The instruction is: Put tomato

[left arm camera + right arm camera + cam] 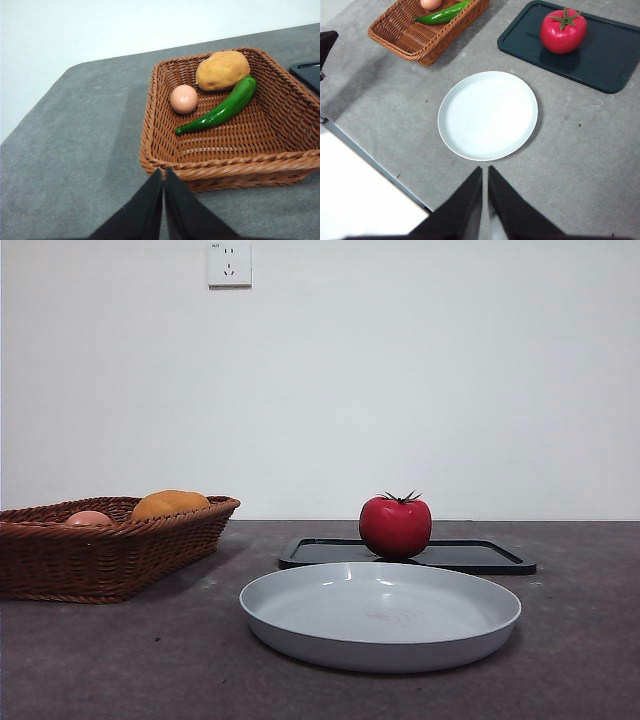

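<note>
The glossy red tomato with a green spiky stem stands upright on a dark tray. In front of the tray lies an empty pale grey plate. My right gripper hovers shut above the table on the near side of the plate, well away from the tomato. Over at the wicker basket, my left gripper hangs shut just outside the near rim. Neither gripper holds anything, and neither appears in the front view.
The basket holds an orange rounded fruit, a pale pink egg and a green pepper. The table's edge runs near the plate on the right wrist side. A wall socket sits high on the wall.
</note>
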You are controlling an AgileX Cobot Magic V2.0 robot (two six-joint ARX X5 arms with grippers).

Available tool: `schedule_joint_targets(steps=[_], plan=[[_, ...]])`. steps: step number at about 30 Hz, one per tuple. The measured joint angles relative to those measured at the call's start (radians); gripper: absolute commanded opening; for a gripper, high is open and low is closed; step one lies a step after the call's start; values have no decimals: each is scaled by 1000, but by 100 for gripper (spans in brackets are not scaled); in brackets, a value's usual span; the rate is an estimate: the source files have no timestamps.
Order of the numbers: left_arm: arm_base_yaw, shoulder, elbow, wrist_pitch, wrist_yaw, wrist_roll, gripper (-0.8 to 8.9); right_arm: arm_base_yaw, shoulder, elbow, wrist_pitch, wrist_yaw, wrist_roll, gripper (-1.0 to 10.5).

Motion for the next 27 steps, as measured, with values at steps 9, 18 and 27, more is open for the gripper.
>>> schedule_joint_targets(steps=[9, 18, 27], plan=[[0, 0, 0, 0, 0, 0, 8, 0, 0, 0, 0, 47, -10, 7], [0, 0, 0, 0, 0, 0, 8, -79, -24, 0, -13, 204, -34, 6], [0, 0, 0, 0, 0, 0, 8, -394, -321, -286, 515, 209, -84, 7]])
